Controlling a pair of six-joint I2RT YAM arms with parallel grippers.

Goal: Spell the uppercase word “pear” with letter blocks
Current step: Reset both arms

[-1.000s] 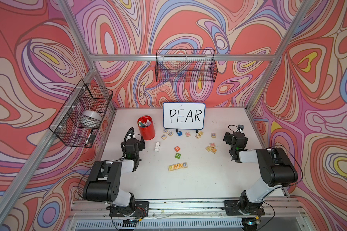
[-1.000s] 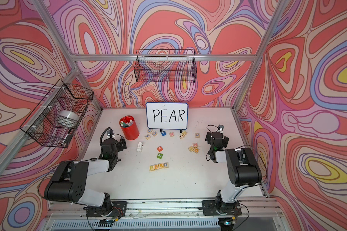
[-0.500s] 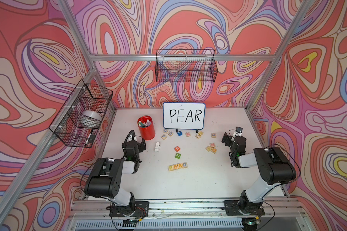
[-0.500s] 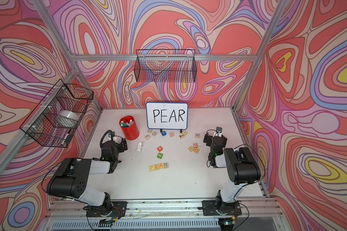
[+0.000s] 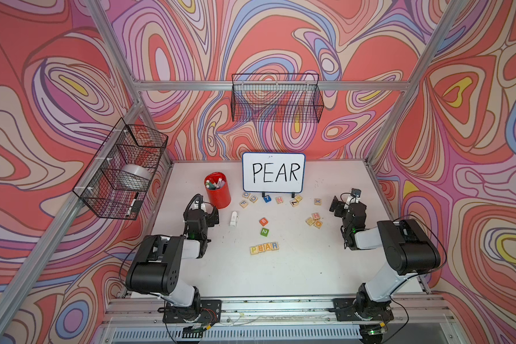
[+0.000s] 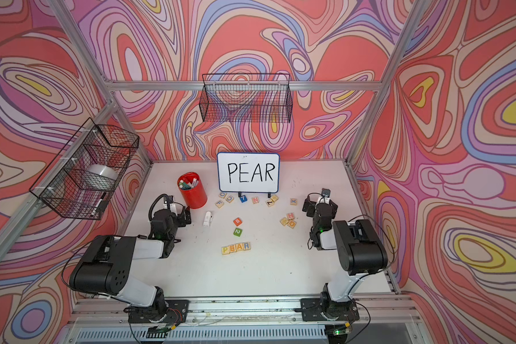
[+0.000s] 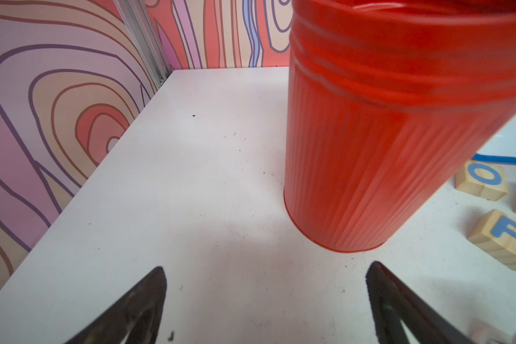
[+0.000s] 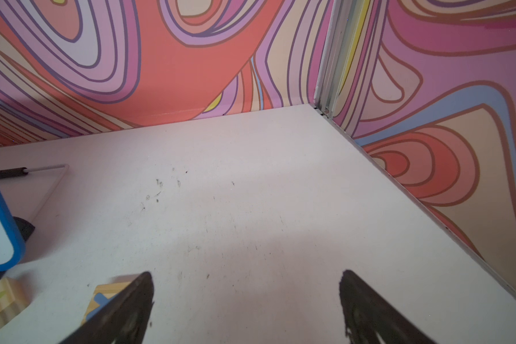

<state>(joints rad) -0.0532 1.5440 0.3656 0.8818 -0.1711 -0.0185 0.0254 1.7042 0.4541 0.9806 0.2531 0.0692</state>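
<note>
The letter blocks (image 5: 264, 247) lie side by side in a row reading P, E, A, R near the table's middle front, seen in both top views (image 6: 236, 247). My left gripper (image 5: 210, 216) hovers open at the left beside the red cup, far from the row. In the left wrist view the left gripper (image 7: 265, 277) has nothing but bare table between its fingers. My right gripper (image 5: 340, 207) stands open at the right back. The right wrist view shows the right gripper (image 8: 246, 283) empty as well, with its fingertips (image 8: 140, 286) wide apart.
A red cup (image 5: 217, 190) with markers and a whiteboard (image 5: 273, 172) reading PEAR stand at the back. Loose letter blocks (image 5: 243, 203) lie before the board, more (image 5: 314, 219) at the right. An orange cube (image 5: 263, 221), a green cube (image 5: 264, 232) and a small white object (image 5: 234, 218) lie mid-table.
Both arms have shifted only slightly. Both grippers stay open, and the row of blocks has not moved.
</note>
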